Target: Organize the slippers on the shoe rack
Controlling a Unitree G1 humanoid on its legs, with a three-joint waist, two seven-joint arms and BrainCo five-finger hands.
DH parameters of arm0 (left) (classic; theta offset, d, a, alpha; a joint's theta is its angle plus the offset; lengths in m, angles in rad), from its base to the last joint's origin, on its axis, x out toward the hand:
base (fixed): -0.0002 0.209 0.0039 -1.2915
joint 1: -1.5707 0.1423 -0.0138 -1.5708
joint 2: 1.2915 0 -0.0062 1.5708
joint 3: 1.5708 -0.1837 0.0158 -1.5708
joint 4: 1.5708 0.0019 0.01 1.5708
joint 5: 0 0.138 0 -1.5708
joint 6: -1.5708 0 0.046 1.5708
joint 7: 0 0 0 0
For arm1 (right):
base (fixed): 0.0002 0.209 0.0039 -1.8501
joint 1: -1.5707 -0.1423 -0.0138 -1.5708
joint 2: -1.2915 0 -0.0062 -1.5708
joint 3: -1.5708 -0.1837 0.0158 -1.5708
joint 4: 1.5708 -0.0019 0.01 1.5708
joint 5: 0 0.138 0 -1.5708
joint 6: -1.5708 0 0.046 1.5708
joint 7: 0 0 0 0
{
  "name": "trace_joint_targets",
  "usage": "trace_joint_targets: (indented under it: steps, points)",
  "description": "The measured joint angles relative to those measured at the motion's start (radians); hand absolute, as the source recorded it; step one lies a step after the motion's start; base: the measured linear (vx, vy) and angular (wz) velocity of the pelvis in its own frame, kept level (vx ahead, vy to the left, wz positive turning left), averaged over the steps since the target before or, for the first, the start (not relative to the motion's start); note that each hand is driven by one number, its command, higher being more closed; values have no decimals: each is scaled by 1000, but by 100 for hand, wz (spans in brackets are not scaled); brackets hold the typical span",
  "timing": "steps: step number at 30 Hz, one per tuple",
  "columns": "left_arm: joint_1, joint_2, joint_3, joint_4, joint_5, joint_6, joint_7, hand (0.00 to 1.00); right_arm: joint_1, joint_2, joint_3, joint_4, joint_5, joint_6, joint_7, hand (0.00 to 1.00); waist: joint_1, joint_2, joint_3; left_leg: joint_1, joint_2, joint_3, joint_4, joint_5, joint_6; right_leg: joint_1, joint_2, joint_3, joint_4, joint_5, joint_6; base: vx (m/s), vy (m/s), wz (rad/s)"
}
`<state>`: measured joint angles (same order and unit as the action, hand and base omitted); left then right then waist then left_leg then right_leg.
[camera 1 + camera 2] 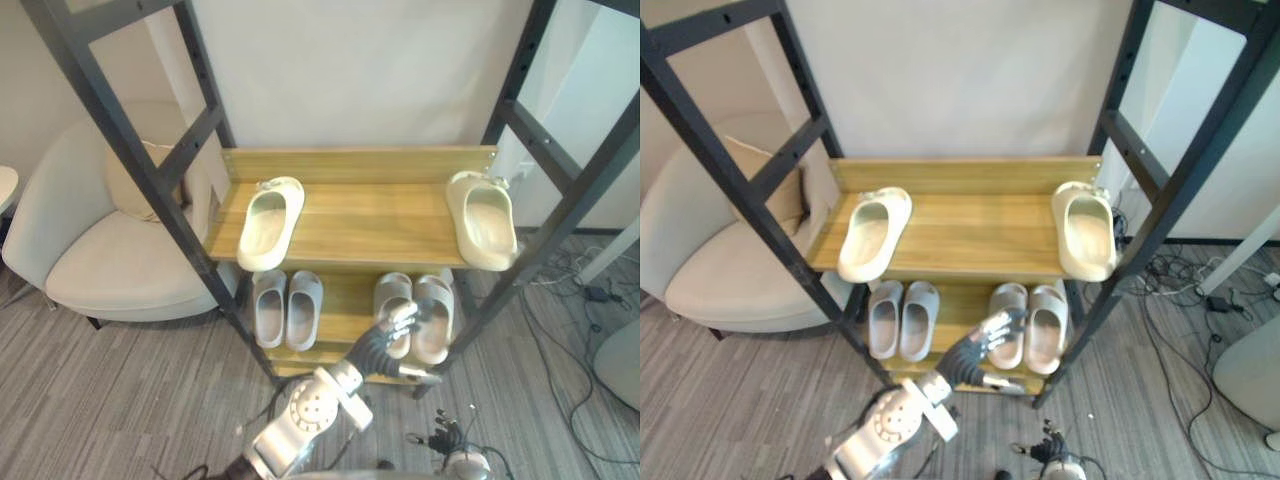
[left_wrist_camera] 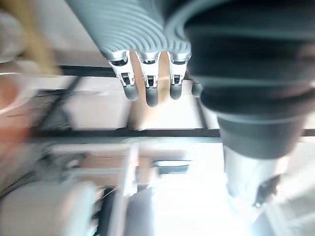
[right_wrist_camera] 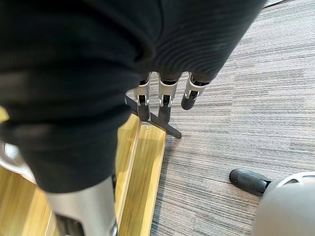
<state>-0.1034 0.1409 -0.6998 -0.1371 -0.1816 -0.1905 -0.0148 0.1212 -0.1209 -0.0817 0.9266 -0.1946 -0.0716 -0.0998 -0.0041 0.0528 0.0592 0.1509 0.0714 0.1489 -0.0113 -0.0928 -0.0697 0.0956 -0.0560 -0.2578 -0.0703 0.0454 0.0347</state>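
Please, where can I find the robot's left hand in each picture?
Left eye view: left hand, low centre, fingers over the right-hand grey slippers on the lower shelf.
Right eye view: left hand, again low centre.
Left wrist view: its straight fingers along the top.
Right wrist view: those fingers belong to the right hand.
Shared landmark: the shoe rack's black frame.

text: none legible | slippers (image 1: 270,222): no print readable | shoe rack (image 1: 360,163): no label readable
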Motion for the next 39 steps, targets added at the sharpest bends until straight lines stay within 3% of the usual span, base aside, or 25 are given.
trace_joint_targets:
  steps: [8,13,21,26,39]
  points:
    - [-148,-9,193,-38,3,-29,105,0,3,-15,8,4,0,3,2,0,-6,-3,-6,-8,-3,0,15,-8,5,-9,-8,3,17,-12,5,-5,4,0]
    - [-170,19,359,47,25,-34,163,0,23,-30,7,5,-2,14,11,0,-10,-2,-10,-3,-3,-2,13,-7,5,-1,-5,-2,2,-5,3,0,0,0]
    - [-292,151,554,249,82,-17,234,0,54,-30,6,5,-2,27,20,0,-21,-19,-1,-9,-3,7,0,-6,3,-10,3,5,-21,8,-2,3,5,-4]
    - [-352,244,618,350,103,2,254,0,54,-27,5,-1,-2,27,21,0,-37,-32,9,-24,-3,15,-5,-5,2,-31,5,15,-25,9,-2,-2,7,-5]
    - [-461,348,663,507,220,46,248,0,55,-26,-24,-10,0,24,41,0,-54,-21,47,-52,-14,36,-5,-7,5,-77,0,49,-26,27,-2,-5,4,-7]
